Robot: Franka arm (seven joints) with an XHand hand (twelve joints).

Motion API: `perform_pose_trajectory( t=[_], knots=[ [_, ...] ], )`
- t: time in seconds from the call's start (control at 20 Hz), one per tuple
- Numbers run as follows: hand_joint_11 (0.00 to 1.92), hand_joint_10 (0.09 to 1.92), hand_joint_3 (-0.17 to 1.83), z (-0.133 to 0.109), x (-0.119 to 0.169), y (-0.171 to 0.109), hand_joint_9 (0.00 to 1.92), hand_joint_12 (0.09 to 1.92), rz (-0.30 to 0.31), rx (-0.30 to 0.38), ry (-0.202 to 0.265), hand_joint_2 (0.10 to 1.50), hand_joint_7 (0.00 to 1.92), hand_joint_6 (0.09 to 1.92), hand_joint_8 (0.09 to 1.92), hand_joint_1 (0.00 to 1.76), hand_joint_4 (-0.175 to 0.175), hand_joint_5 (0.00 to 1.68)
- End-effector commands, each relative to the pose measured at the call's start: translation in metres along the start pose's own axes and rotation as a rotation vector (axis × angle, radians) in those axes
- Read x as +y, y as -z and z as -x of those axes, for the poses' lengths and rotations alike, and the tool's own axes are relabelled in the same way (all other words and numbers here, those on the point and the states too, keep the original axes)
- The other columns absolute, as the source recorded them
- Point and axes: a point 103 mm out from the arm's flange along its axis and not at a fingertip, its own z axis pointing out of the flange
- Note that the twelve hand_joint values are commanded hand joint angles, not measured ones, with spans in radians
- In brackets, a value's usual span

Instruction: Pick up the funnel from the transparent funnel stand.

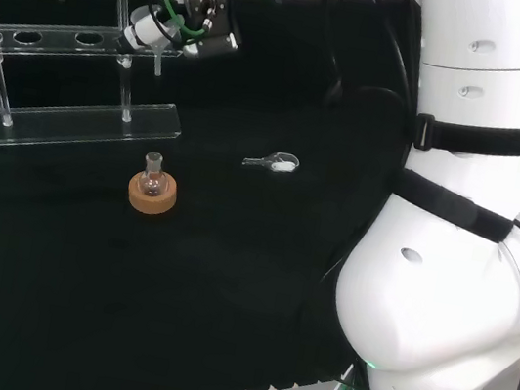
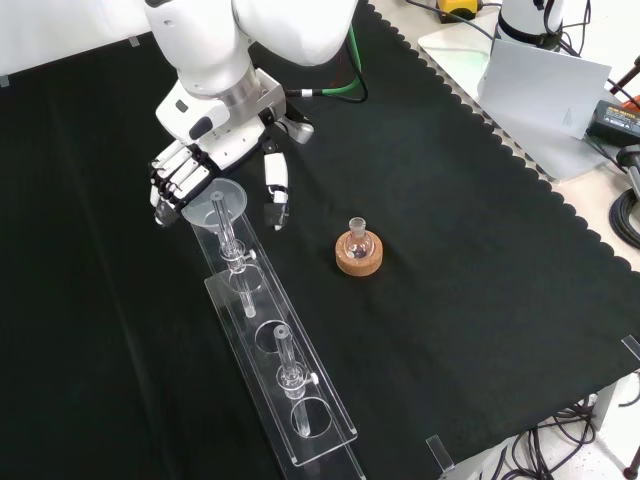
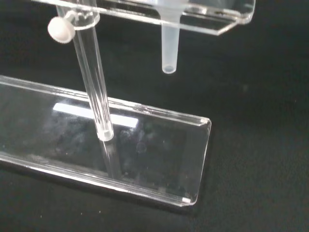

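Funnel [image 2: 218,203] of clear plastic sits in the end hole of the transparent funnel stand [image 2: 285,385], at the end nearest the arm in the front view, its wide mouth above the stand's top shelf. In the wrist view its narrow stem [image 3: 169,50] hangs down through that shelf and ends well above the stand's clear base plate [image 3: 159,159], apart from it. Just beside the stem in that view, one of the stand's upright rods [image 3: 94,92] runs from the shelf down to the base plate, with a small white screw knob [image 3: 60,29] at its top.

The hand [image 2: 215,165] hovers at the funnel end of the stand, fingers relaxed and spread, grasping nothing. In the front view its fingers [image 2: 172,180] hang to the left of the funnel's rim and its thumb [image 2: 275,190] to the right, so the funnel lies between them; whether any fingertip touches the rim cannot be told.

To the right of the stand in the front view, apart from it, a small round flask [image 2: 358,240] stands upright on a cork ring [image 2: 358,262] on the black-clothed table [image 2: 480,250]. In the head view a small clear scoop [image 1: 273,163] holding something white lies on the cloth beyond the flask, away from the stand.
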Motion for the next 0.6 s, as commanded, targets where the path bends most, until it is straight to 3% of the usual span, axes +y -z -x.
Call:
perform_pose_trajectory(
  t=[0.05, 0.6],
  knots=[
    [0.0, 0.8, 0.01, 0.007, 0.0021, -0.0039, 0.07, 1.13, -0.021, 0.021, 0.007, 0.67, 0.21, 0.09, 0.58, 0.44, -0.001, 0.15],
    [0.0, 0.64, 0.05, 0.016, 0.0092, -0.0055, 0.51, 1.49, 0.044, 0.059, -0.003, 0.73, 0.62, 0.09, 0.5, 0.59, 0.013, 0.54]
  ],
)
